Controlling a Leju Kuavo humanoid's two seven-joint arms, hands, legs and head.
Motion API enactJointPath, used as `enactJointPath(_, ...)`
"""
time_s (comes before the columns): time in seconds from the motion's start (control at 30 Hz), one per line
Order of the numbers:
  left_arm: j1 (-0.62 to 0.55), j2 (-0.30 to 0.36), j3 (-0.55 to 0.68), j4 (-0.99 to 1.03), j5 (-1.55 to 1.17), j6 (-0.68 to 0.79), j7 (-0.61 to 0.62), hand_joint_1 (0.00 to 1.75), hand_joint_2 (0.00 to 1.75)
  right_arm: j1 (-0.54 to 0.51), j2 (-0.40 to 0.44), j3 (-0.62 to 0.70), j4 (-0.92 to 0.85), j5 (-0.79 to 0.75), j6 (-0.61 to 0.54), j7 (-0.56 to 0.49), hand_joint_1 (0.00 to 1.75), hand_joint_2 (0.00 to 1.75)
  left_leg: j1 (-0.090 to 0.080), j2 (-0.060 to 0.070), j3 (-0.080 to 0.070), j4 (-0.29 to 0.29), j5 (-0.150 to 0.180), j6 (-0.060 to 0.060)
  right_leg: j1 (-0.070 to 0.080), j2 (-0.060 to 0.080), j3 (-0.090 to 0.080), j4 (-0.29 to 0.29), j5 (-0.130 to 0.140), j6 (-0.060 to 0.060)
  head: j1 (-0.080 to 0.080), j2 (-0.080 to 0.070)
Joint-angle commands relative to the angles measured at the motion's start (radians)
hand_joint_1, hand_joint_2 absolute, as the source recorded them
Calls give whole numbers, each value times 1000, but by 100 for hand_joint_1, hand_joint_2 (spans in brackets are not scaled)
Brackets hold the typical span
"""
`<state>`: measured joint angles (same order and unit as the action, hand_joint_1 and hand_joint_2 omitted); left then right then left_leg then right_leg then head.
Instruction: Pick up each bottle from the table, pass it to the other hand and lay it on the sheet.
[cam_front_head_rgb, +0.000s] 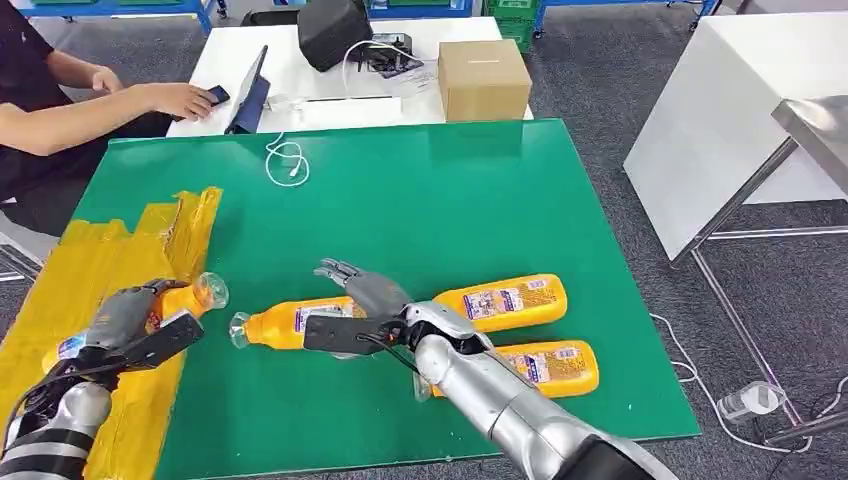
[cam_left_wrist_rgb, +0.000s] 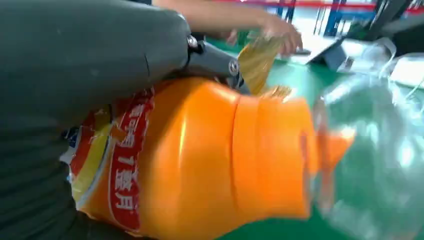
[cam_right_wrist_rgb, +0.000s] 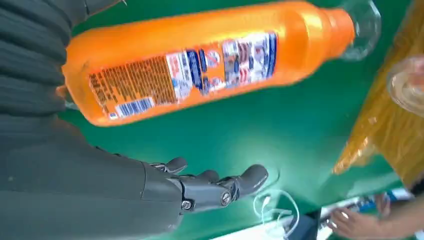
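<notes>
My left hand (cam_front_head_rgb: 125, 320) grips an orange bottle (cam_front_head_rgb: 180, 298) with a clear cap, holding it over the right edge of the yellow sheet (cam_front_head_rgb: 90, 270). The left wrist view shows that bottle (cam_left_wrist_rgb: 210, 160) close up inside the hand (cam_left_wrist_rgb: 75, 55). A second orange bottle (cam_front_head_rgb: 280, 325) lies on the green table (cam_front_head_rgb: 420, 200) with its cap pointing left. My right hand (cam_front_head_rgb: 365, 300) is spread at its base end and holds nothing. Its fingers (cam_right_wrist_rgb: 210, 187) are apart beside the bottle (cam_right_wrist_rgb: 200, 65). Two more orange bottles (cam_front_head_rgb: 505, 300) (cam_front_head_rgb: 555, 367) lie right of my right arm.
A white cable (cam_front_head_rgb: 287, 160) lies at the green table's far edge. Beyond it stand a cardboard box (cam_front_head_rgb: 484, 78), a tablet (cam_front_head_rgb: 250, 90) and a black bag (cam_front_head_rgb: 333, 30). A person (cam_front_head_rgb: 60, 90) sits at the back left. A white table (cam_front_head_rgb: 740, 110) stands to the right.
</notes>
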<state>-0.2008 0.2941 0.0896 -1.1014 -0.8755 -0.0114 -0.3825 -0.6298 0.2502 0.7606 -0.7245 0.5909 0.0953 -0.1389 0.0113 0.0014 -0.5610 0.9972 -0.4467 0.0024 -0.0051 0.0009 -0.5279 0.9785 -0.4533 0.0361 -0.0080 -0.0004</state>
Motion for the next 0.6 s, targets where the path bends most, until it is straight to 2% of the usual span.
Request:
enactJointPath(0.03, -32, 92, 47, 239, 103, -142, -151, 0, 0, -147, 62, 167, 285, 26, 75, 28, 0, 175, 0, 4, 1, -1, 0, -1, 0, 4, -2, 2, 1, -1, 0, 0)
enactJointPath(0.23, -17, 90, 48, 222, 126, -167, -178, 0, 0, -154, 68, 195, 316, 38, 77, 32, 0, 175, 0, 0, -3, -1, 2, -2, 0, 1, -4, 2, 0, 0, 0, 0)
enactJointPath(0.4, -11, 97, 20, 188, 158, -224, -209, 0, 0, -155, 73, 231, 357, 58, 60, 60, 0, 175, 0, 3, -2, -2, 2, -2, 1, 4, -3, -1, 1, -1, 0, 0)
enactJointPath(0.6, -63, 51, 6, 181, 241, -302, -277, 0, 0, -133, 75, 265, 421, 108, 13, 119, 0, 175, -1, -4, -3, -1, 3, -2, -2, -4, -3, -1, 0, -1, 0, 0)
